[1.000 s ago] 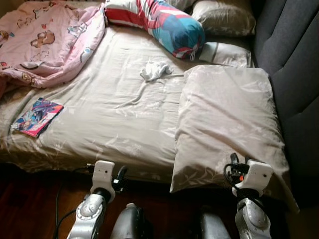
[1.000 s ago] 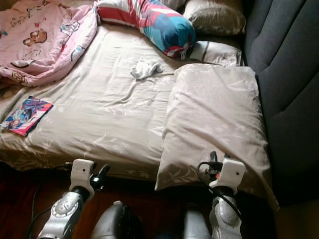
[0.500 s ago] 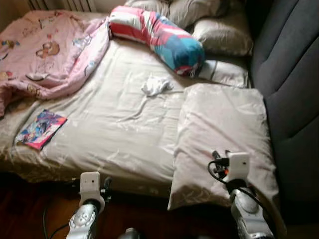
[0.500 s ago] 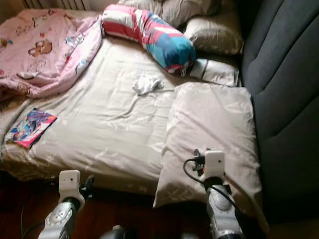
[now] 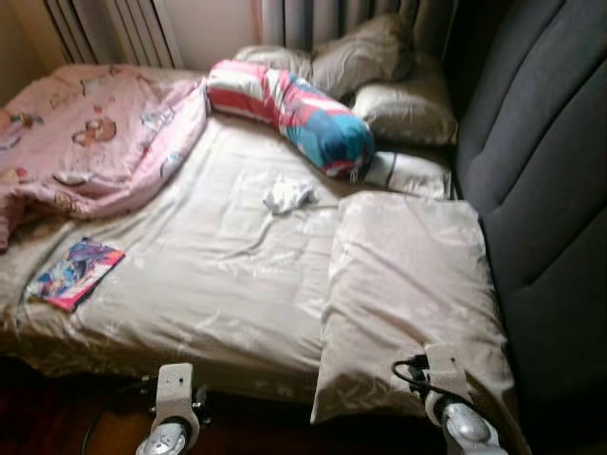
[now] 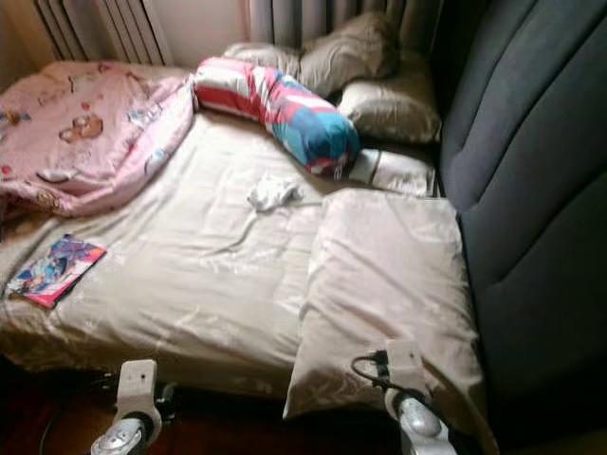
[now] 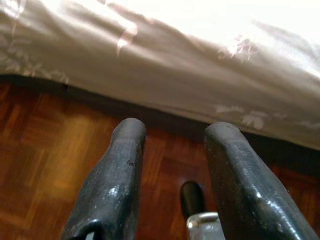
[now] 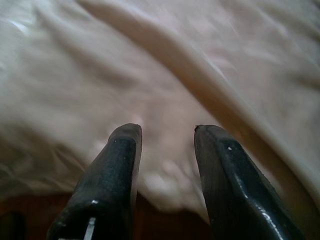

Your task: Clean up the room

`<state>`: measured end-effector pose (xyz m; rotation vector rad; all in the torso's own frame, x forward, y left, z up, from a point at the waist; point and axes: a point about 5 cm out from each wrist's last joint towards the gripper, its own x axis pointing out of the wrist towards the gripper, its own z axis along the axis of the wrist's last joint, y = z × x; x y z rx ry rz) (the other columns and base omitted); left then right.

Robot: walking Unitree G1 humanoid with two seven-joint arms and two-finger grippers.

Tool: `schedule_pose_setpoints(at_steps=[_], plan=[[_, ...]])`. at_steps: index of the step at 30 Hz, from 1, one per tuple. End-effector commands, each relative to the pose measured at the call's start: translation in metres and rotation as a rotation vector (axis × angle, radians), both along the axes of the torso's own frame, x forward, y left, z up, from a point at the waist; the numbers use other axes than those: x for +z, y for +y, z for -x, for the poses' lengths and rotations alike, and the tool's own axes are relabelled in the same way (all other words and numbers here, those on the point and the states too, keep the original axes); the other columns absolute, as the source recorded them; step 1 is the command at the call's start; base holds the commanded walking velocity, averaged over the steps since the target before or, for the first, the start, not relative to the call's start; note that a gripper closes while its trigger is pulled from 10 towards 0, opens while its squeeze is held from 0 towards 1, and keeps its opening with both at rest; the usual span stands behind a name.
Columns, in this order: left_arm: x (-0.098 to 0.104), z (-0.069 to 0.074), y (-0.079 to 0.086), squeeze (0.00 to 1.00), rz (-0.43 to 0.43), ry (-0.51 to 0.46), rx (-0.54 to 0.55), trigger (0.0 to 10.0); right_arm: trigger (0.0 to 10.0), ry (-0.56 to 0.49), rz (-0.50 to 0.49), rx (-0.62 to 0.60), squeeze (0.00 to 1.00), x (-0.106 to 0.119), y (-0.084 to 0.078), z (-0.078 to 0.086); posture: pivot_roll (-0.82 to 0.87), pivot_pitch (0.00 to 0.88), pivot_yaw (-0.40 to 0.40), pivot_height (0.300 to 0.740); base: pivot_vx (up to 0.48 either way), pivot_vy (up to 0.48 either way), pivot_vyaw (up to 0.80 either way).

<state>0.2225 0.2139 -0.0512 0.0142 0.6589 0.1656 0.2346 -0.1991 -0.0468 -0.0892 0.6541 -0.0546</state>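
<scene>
right claw (image 8: 164,150) parted over pillow (image 5: 408,284) | left claw (image 7: 175,150) parted above floor (image 7: 45,150)

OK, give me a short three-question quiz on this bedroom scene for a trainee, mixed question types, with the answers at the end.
1. True or false: the white crumpled cloth lies on the pink blanket.
2. Multiple choice: where is the colourful book? A) on the big pillow B) near the bed's front edge on the robot's left C) on the floor
3. Fill in: the right claw is open and points at the large beige ______, while the left claw is open over the wooden floor.

Key: 1 false, it lies on the beige sheet; 2 B; 3 pillow.
</scene>
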Motion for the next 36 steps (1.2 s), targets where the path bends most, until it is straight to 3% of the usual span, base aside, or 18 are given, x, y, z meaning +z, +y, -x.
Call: schedule_pose_setpoints(at_steps=[1,7,18,36], plan=[[-0.008,0.012,0.006,0.0,-0.006,0.064,0.016,10.0,10.0,0.047,-0.003,-0.028,0.0,-0.008,-0.003,0.012,-0.05,0.084,-0.014,0.74,0.0,0.0,0.0],[-0.012,0.018,0.007,0.0,-0.005,0.095,0.023,10.0,10.0,0.091,-0.017,-0.018,0.0,-0.017,0.004,0.023,-0.05,0.101,-0.012,0.74,0.0,0.0,0.0],[-0.011,0.013,0.001,0.0,0.0,0.107,-0.029,10.0,10.0,0.131,-0.014,-0.01,0.0,-0.023,0.009,0.032,-0.03,0.128,-0.01,0.74,0.0,0.0,0.0],[-0.019,0.025,0.004,0.0,-0.013,0.177,-0.039,10.0,10.0,0.177,0.009,-0.047,0.0,-0.03,0.0,0.047,-0.03,0.133,0.009,0.74,0.0,0.311,0.0]])
